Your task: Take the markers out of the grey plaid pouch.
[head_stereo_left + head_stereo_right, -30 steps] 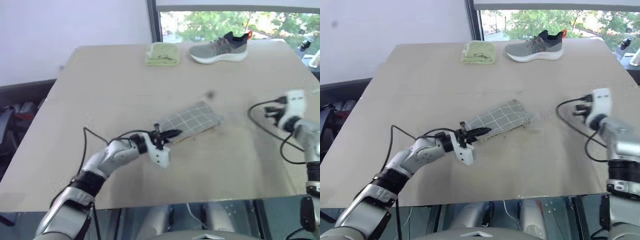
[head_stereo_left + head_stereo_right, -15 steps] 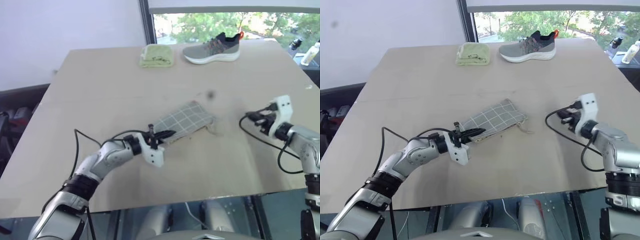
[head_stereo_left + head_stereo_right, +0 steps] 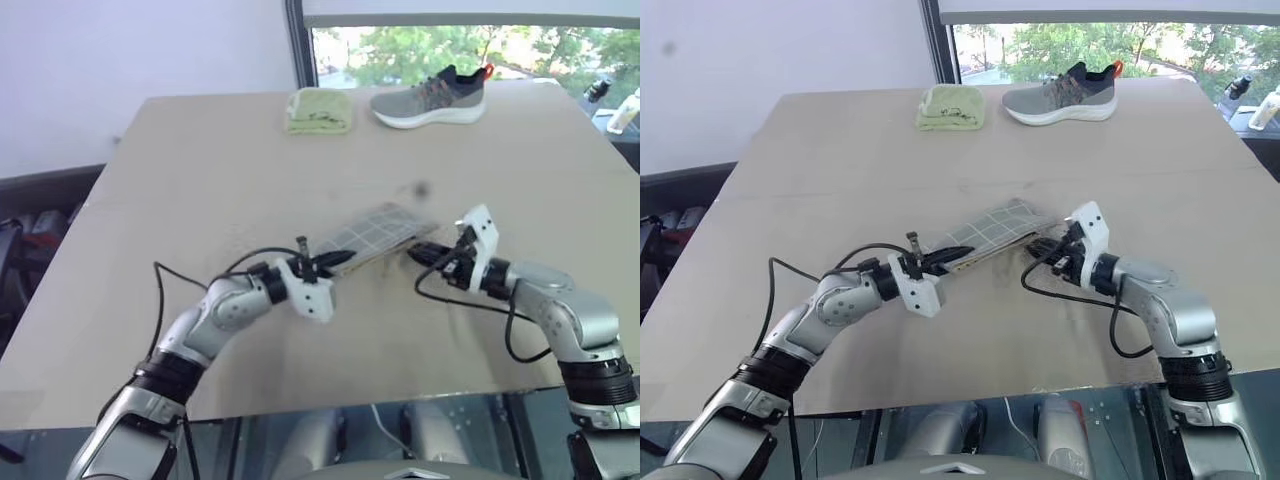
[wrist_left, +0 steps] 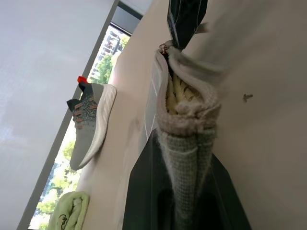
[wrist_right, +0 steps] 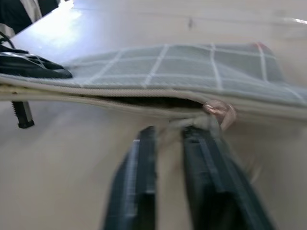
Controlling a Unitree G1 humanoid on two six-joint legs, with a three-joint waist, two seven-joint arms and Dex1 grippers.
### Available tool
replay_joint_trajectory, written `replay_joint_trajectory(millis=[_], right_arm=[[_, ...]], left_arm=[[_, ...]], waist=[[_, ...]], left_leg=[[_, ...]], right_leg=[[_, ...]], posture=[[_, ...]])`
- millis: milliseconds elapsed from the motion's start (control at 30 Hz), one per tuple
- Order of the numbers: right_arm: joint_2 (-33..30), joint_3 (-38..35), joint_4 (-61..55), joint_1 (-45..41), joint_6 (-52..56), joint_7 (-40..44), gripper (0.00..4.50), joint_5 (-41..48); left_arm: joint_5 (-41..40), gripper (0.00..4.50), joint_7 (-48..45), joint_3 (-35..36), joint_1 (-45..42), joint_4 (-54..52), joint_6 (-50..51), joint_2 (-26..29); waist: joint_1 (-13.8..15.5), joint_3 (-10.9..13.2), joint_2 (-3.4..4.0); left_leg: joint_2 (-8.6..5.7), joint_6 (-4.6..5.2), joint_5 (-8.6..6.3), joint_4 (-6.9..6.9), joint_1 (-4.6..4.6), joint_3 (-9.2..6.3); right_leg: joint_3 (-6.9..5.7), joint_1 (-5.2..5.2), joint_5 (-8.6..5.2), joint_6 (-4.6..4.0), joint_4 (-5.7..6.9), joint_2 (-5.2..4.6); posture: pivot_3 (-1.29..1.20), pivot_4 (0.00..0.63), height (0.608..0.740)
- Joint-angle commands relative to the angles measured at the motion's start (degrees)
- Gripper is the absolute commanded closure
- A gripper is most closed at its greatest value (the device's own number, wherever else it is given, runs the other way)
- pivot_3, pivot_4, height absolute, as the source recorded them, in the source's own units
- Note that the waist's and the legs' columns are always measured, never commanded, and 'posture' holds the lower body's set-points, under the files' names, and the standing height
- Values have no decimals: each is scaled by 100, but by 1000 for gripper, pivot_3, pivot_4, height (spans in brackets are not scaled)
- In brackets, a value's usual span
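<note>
One pouch is held just above mid-desk, its left end pinched by the left pincer. At its right end, the right pincer is slightly open beside the zipper pull.

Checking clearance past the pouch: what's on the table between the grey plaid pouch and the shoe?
Bare tabletop, in the right eye view: nothing lies between the grey plaid pouch and the shoe. The folded yellow-green cloth sits off to the shoe's left.
</note>
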Motion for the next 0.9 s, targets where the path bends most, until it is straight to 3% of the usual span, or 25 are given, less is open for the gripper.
replay_joint_trajectory(millis=[33, 533, 900], right_arm=[[76, 7, -202, -190, -144, 38, 4445, 58], [-247, -96, -961, -283, 716, 498, 4445, 1013], [-72, 117, -359, -379, 439, 212, 4445, 582]], left_arm=[[-113, 4500, -17, 155, -13, -313, 25, -32], [-16, 4500, 40, 175, -49, -127, 44, -47], [-135, 4500, -50, 196, 17, -396, 130, -75]], waist=[[-1, 0, 0], [3, 0, 0], [2, 1, -1]], left_leg=[[0, 0, 0, 0, 0, 0], [0, 0, 0, 0, -2, -3], [0, 0, 0, 0, -2, -3]], right_leg=[[0, 0, 0, 0, 0, 0], [-2, 1, 0, 0, -3, -3], [-3, 0, 0, 0, -2, -4]], posture=[[0, 150, 740], [0, 150, 740], [0, 150, 740]])
